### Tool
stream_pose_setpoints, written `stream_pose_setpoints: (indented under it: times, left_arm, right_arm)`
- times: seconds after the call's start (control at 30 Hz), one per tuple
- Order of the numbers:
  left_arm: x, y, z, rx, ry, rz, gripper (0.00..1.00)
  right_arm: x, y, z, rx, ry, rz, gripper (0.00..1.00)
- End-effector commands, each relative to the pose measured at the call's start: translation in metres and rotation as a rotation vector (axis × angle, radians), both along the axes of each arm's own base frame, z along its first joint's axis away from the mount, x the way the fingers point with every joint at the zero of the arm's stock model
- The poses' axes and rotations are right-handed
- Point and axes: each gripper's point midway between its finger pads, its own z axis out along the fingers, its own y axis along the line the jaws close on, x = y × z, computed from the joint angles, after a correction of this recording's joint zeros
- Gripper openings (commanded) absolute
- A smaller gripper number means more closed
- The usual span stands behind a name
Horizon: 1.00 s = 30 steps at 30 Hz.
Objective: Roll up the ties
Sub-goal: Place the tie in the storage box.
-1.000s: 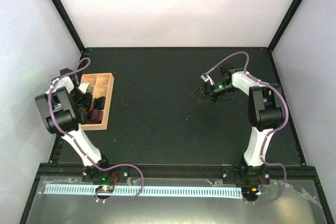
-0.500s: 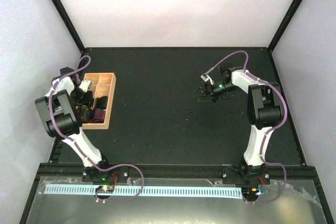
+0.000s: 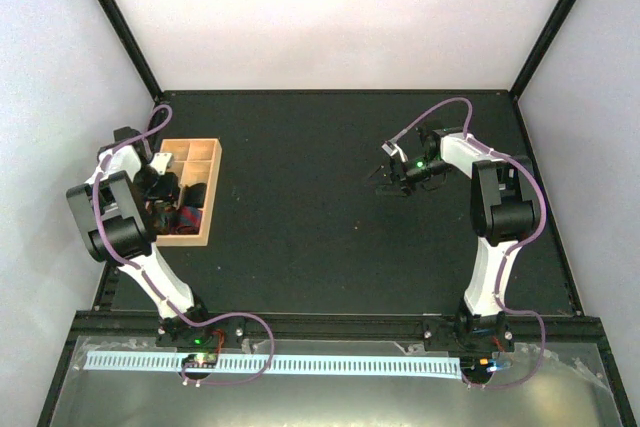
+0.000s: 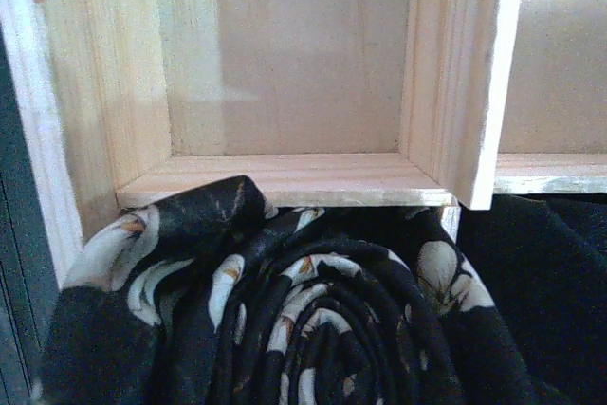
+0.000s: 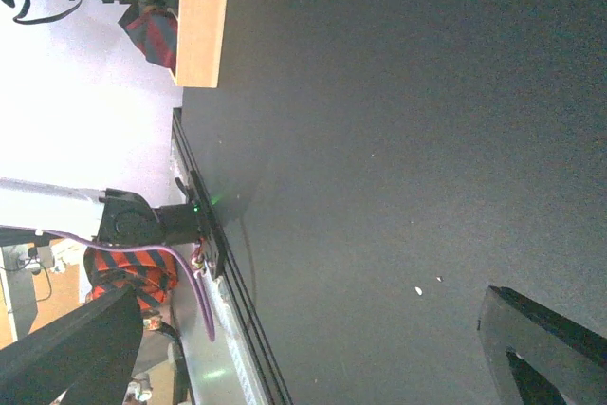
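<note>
Seen from above, a dark mat (image 3: 320, 237) fills the middle of the frame, bordered by a black frame and pale walls. A wooden tray (image 3: 211, 192) sits at centre left, close to the mat's left edge. The left gripper (image 3: 163, 190) is down over the tray, and whether its jaws are wide or narrow cannot be told. In the left wrist view a rolled tie (image 4: 322, 329), black with pale petal shapes, fills the bottom of the frame. It is coiled in a spiral and packed into one compartment. Its folds touch the tray's outer wall at lower left and press up under the cross divider. Above that divider, a compartment shows its bare wooden floor. The right gripper (image 5: 313, 296) is at centre right of the top view, well apart from the tray, with a broad stretch of mat between them. Its jaws are spread wide with mat showing between them. In the right wrist view the tray's long wall is at upper left, with a red striped roll (image 5: 152, 30) behind it.
</note>
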Motion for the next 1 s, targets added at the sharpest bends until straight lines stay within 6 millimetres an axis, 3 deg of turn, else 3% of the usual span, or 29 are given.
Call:
stream_pose_setpoints:
  times: [0.0, 0.8, 0.87, 0.97]
  left_arm:
    - [0.012, -0.005, 0.019, -0.018, -0.037, -0.015, 0.56]
    - [0.009, 0.002, 0.038, 0.009, -0.044, -0.011, 0.75]
    - [0.007, 0.005, 0.037, 0.01, -0.042, 0.0, 0.75]
    - [0.008, 0.012, 0.034, 0.026, -0.049, 0.015, 0.66]
  right_arm:
    - [0.002, 0.0, 0.005, 0.022, -0.013, -0.007, 1.0]
    - [0.007, 0.001, 0.004, 0.032, -0.008, -0.017, 1.0]
    - [0.006, 0.001, 0.004, 0.033, -0.009, -0.014, 1.0]
    - [0.006, 0.001, 0.003, 0.034, -0.007, -0.014, 1.0]
